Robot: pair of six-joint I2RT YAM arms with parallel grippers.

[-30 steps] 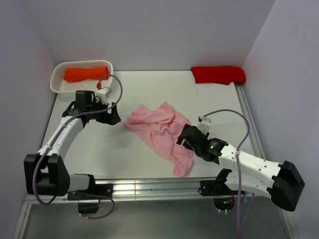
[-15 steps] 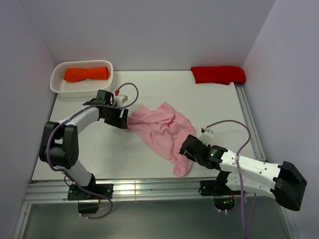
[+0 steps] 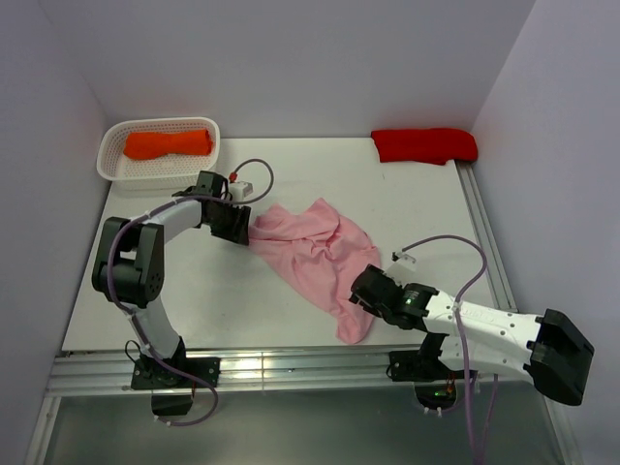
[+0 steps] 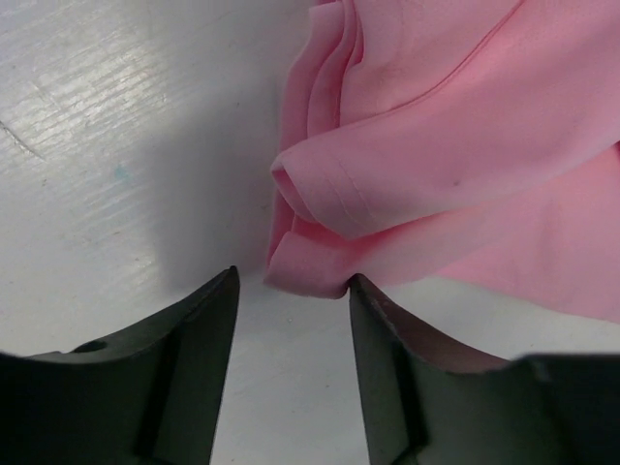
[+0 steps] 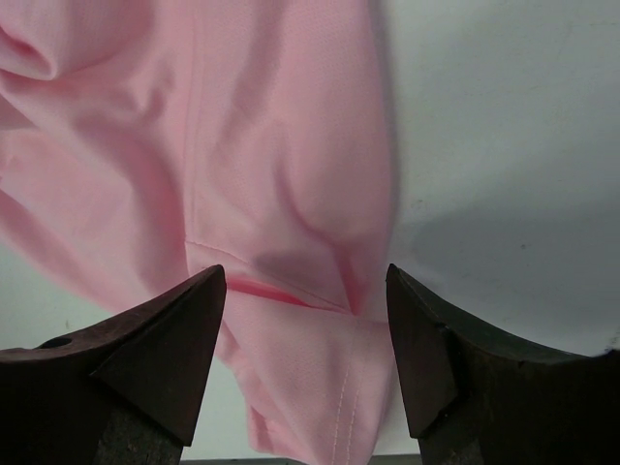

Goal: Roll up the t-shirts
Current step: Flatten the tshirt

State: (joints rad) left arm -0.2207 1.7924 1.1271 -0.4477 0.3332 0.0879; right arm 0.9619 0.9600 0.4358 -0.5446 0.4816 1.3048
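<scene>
The light pink t-shirt (image 3: 312, 247) lies crumpled mid-frame on the surface (image 3: 194, 291), not yet spread for rolling. The left end effector (image 4: 291, 291) sits at its upper-left edge, jaws apart on either side of a folded hem corner (image 4: 312, 199), apparently ready to pinch it. The right end effector (image 5: 305, 281) hangs over the shirt's lower-right tail, jaws wide with cloth beneath and nothing clamped, likely so both arms can pull the shirt flat. The orange bundle (image 3: 167, 144) rests in a white basket (image 3: 108, 163) at upper left. The red bundle (image 3: 424, 144) lies at upper right.
</scene>
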